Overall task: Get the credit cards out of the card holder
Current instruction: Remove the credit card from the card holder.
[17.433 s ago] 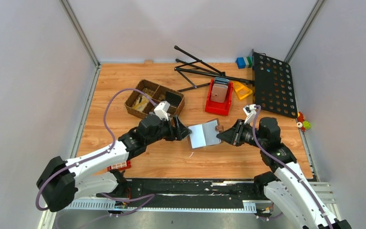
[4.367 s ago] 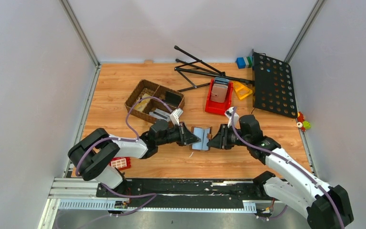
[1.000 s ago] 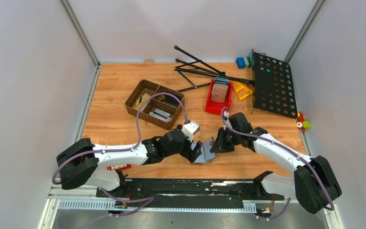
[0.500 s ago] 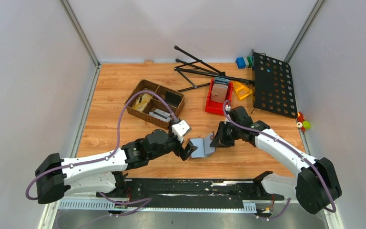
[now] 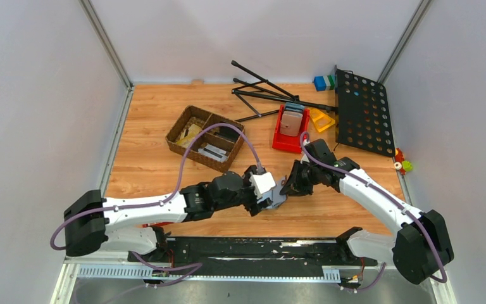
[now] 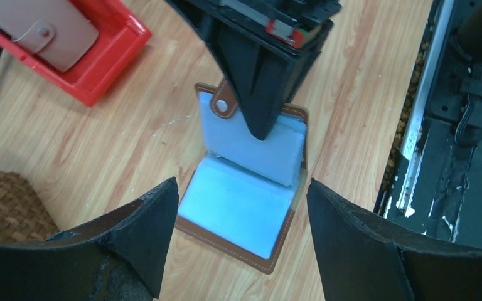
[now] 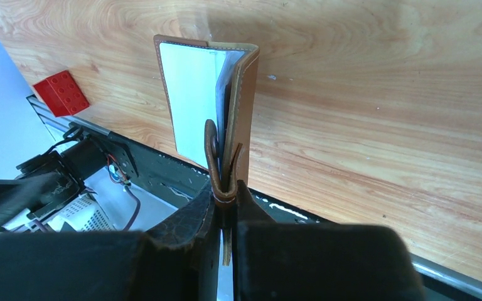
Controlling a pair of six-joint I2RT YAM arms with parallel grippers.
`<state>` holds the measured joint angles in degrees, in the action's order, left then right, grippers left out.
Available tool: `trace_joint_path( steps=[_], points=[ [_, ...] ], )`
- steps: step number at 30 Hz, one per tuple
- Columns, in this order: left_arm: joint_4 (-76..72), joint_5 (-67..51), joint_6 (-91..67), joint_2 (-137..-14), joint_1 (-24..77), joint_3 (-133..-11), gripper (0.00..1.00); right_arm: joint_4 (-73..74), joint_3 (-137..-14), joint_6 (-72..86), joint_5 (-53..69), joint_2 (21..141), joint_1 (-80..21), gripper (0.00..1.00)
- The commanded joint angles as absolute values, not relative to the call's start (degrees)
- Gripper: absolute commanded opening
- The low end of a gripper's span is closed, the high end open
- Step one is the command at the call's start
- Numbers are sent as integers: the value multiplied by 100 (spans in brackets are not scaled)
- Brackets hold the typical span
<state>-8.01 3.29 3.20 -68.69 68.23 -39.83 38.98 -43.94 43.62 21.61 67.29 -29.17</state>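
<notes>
card holder [image 6: 245, 188] is tan-brown leather look with pale stitching round the edge, a silvery snap on the tab, and light blue-grey sleeves inside. table [image 6: 100, 150] is warm orange wood grain. bin [image 6: 110, 59] is bright red, wallet [image 6: 44, 31] dusty pink, basket [image 6: 9, 204] brown woven wicker, block [image 7: 63, 93] red with studs, panel [image 5: 362, 113] black with rows of round holes

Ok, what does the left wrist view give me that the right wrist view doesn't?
Only the left wrist: the card holder's open pale sleeves from above, the left claw open over it, the red bin and the wicker basket. Only the right wrist: the card holder edge-on, and a red block beyond it. Both: the right claw shut on the card holder's raised flap, over the wooden table.
</notes>
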Motion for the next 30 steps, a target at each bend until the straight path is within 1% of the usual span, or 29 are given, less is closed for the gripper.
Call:
trace_joint_path(
  steps=[1, 12, 20, 24, 30],
  points=[
    [-995, 400, 914, -7221, 7076, -4324, 80, 3944, -4642, 4687, 2340, 6704, -2895, 0],
    [-949, 268, 783, -7884, 7183, -4653, 77, 3836, -4617, 4794, 2492, 6810, -2899, 0],
    [-823, 601, 743, -8191, 7197, -4808, 73, 3789, -4563, 4834, 2527, 6801, -2892, 0],
    [-741, 783, 733, -8272, 7203, -4864, 70, 3755, -4537, 4855, 2564, 6817, -2897, 0],
    [-692, 957, 683, -8300, 7201, -4860, 58, 3709, -4501, 4847, 2571, 6829, -2894, 0]
  ],
)
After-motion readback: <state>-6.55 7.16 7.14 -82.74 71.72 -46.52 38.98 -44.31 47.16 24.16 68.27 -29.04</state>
